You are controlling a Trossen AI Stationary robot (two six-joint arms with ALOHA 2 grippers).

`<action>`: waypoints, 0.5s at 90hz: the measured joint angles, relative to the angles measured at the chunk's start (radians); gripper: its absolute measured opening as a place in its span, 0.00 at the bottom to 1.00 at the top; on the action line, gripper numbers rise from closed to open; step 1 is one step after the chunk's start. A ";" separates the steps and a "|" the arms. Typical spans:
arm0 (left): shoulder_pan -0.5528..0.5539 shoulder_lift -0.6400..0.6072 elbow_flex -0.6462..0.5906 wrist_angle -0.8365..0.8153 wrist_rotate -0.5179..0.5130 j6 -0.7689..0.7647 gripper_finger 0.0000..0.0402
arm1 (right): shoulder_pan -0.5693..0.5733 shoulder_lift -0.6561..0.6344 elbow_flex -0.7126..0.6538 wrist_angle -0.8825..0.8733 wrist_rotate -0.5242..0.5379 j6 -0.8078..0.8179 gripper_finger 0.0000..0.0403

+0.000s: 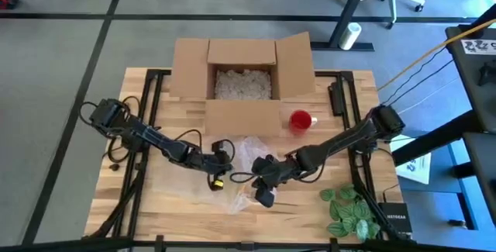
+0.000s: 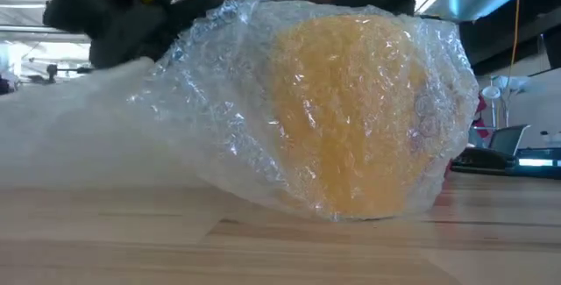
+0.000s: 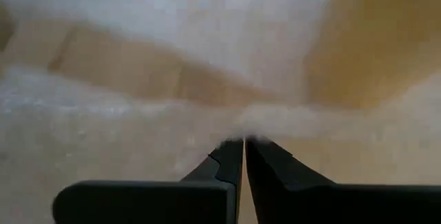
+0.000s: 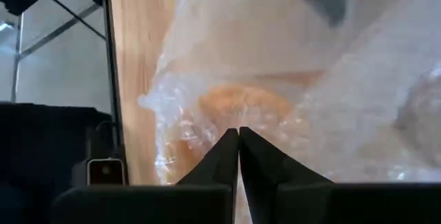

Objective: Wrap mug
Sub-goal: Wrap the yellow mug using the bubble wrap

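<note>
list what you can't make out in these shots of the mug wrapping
- Mug: low view shows only an orange-yellow form through the bubble wrap; handle and rim hidden.
- Left gripper: left wrist view, fingers together at the wrap, everything beyond blurred.
- Cardboard box: high view, white fill too small to identify.
- Red object: high view, too small to name.

An orange-yellow mug point(image 2: 351, 118) shows through clear, glossy bubble wrap point(image 2: 219, 92) on a light wooden desk point(image 1: 155, 198) with plank lines. Behind the wrap, a brown cardboard box point(image 1: 242, 70) holds white filler. Beside the box sits a red cup point(image 1: 301, 119). Green, pale-veined leaves point(image 1: 347, 209) lie right of the wrap.
</note>
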 joint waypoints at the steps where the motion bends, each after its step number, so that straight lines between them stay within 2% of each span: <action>1: 0.001 0.000 -0.006 0.000 -0.001 -0.007 0.00 | 0.000 0.001 0.004 -0.008 -0.003 0.001 0.00; 12: 0.004 0.000 -0.080 0.014 -0.015 -0.104 0.00 | 0.000 0.040 0.072 -0.079 -0.045 0.003 0.00; 23: -0.006 -0.003 -0.150 0.106 -0.018 -0.202 0.00 | -0.008 0.113 0.164 -0.175 -0.101 -0.004 0.00; 45: -0.049 -0.041 -0.198 0.137 -0.014 -0.254 0.00 | -0.028 0.294 0.361 -0.377 -0.224 -0.111 0.00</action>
